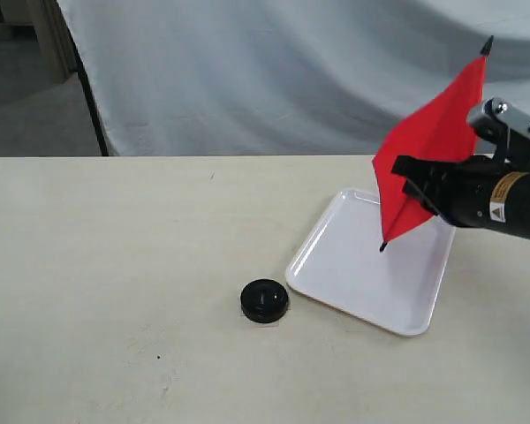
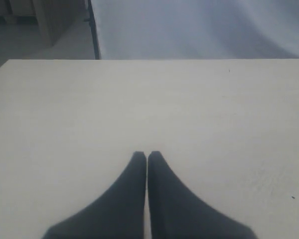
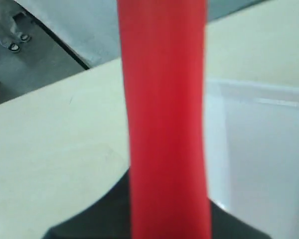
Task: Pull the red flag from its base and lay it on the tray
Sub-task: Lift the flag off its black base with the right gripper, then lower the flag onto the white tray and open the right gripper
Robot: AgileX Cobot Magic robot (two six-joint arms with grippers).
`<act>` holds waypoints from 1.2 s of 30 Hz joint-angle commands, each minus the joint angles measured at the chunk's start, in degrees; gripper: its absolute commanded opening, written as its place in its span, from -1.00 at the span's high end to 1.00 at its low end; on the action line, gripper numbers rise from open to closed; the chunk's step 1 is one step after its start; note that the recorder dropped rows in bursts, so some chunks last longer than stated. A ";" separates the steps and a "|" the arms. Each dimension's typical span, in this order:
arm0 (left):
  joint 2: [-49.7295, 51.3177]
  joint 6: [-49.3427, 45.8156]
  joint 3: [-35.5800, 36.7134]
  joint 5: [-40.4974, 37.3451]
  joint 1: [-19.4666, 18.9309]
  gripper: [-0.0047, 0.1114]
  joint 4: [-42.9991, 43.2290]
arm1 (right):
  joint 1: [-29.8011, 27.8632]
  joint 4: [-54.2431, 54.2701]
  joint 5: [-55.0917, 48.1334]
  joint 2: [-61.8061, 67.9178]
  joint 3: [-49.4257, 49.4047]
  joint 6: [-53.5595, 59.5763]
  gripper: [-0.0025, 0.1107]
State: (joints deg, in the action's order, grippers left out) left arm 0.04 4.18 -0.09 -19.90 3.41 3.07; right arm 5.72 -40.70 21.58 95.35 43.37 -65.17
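Note:
The red flag [image 1: 433, 146] hangs tilted in the air above the white tray [image 1: 336, 261], its black stick end just over the tray's surface. My right gripper [image 1: 412, 185] is shut on the red flag; in the right wrist view the cloth [image 3: 164, 124] fills the middle and hides the fingertips. The round black base [image 1: 265, 300] stands by itself on the table, just off the tray's near left corner. My left gripper [image 2: 147, 155] is shut with nothing in it, over bare table, and does not show in the exterior view.
The pale table [image 1: 115, 265] stretches left of the base. A white cloth backdrop [image 1: 274, 71] hangs behind the table's far edge, with a dark pole [image 1: 90, 97] at its left side.

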 commanded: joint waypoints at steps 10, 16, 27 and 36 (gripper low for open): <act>-0.04 0.14 0.09 0.22 0.17 0.89 -0.33 | -0.11 -13.83 9.71 16.27 2.45 -21.62 0.96; -0.04 0.14 0.09 0.22 0.17 0.89 -0.33 | -0.24 -12.83 7.87 17.41 2.59 -21.85 0.96; -0.04 0.14 0.09 0.22 0.17 0.89 -0.33 | -0.24 -13.16 4.90 17.41 2.59 -21.85 0.18; -0.04 0.14 0.09 0.22 0.17 0.89 -0.33 | -0.24 -21.06 0.58 11.56 2.59 -21.85 -0.25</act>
State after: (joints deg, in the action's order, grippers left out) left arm 0.04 4.18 -0.09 -19.90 3.41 3.07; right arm 5.72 -59.11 24.49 109.91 45.67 -87.25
